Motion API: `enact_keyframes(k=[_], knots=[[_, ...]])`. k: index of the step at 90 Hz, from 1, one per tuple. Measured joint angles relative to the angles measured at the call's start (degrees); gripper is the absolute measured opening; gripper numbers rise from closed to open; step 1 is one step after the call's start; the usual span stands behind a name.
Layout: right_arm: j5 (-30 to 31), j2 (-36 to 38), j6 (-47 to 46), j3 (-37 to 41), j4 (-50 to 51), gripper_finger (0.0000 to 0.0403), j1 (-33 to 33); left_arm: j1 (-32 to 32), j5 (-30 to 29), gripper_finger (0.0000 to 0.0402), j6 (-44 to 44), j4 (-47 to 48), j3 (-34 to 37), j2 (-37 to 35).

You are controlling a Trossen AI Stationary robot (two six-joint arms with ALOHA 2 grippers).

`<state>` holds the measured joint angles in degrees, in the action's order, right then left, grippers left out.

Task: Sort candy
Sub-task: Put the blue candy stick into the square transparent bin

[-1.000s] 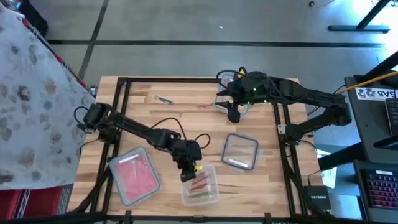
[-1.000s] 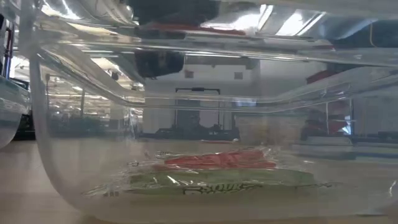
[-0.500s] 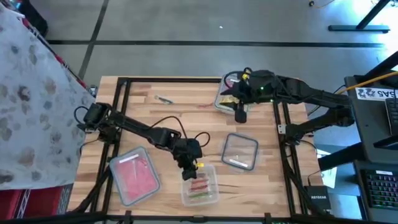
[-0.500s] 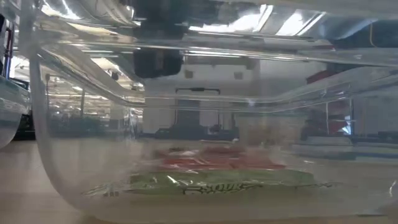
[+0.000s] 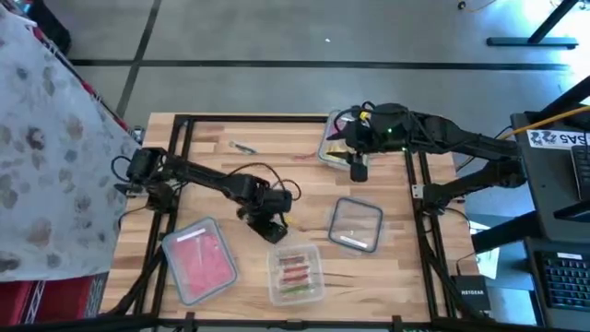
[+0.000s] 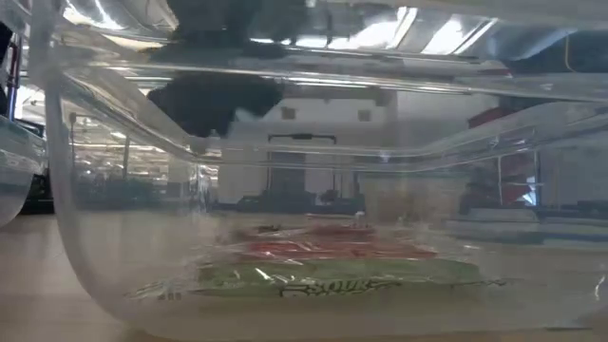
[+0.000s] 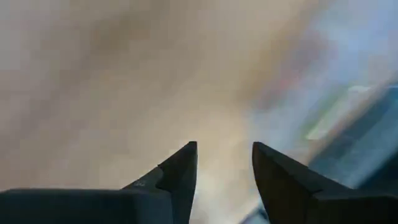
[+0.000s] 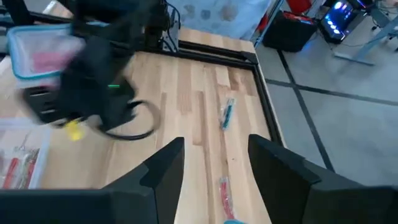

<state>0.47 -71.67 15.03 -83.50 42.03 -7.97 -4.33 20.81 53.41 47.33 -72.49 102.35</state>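
You're working on a light wooden table (image 5: 230,166) with a black frame, grey floor all round it. What's just changed: a second ago your left gripper (image 5: 273,230) hung right over the middle clear container (image 5: 296,274) at the near edge, and now it has pulled back off it toward the table's centre, fingers spread apart with nothing between them in the left wrist view. The red and green candy (image 5: 295,275) lies in that container, so I'd judge that drop as done and the arm free for the next piece. Your right gripper (image 5: 358,169) has barely moved in that second and still sits at the far container (image 5: 335,148) by the right rail; its fingers look parted and empty in its wrist view. Still loose on the wood: a blue-green wrapped piece (image 8: 227,113) and a reddish one (image 8: 225,188), both near the far edge. The left-hand container (image 5: 199,259) holds pink stuff, and the right-hand one (image 5: 356,224) looks mostly bare. For writing, the green wrapper (image 6: 323,277) has printing in the low view but I can't read it, and a white tag (image 5: 559,138) at the right edge shows characters I can't make out properly.
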Motion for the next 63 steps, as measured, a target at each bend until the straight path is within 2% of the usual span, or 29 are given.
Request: enact_keyframes(k=[13,21,30,44,63], knots=[[2.4,0.1,-3.9,0.0,1.5,0.0165,0.0,7.6,-6.9,0.0135,-8.5,11.3,0.0,0.0],[3.5,0.1,-7.3,0.0,1.5,0.0165,0.0,13.0,-10.6,0.0135,-15.4,14.0,0.0,0.0],[5.1,0.1,-7.5,0.0,1.1,0.0165,0.0,19.3,-15.6,0.0135,-20.2,13.4,0.0,0.0],[15.8,-0.5,-12.8,0.0,-5.1,0.0165,0.0,29.1,-21.5,0.0135,-28.5,12.4,0.0,0.0],[23.4,-1.7,-18.5,0.0,-15.8,0.0165,0.0,39.7,-20.9,0.0162,-47.9,6.4,0.0,0.0]])
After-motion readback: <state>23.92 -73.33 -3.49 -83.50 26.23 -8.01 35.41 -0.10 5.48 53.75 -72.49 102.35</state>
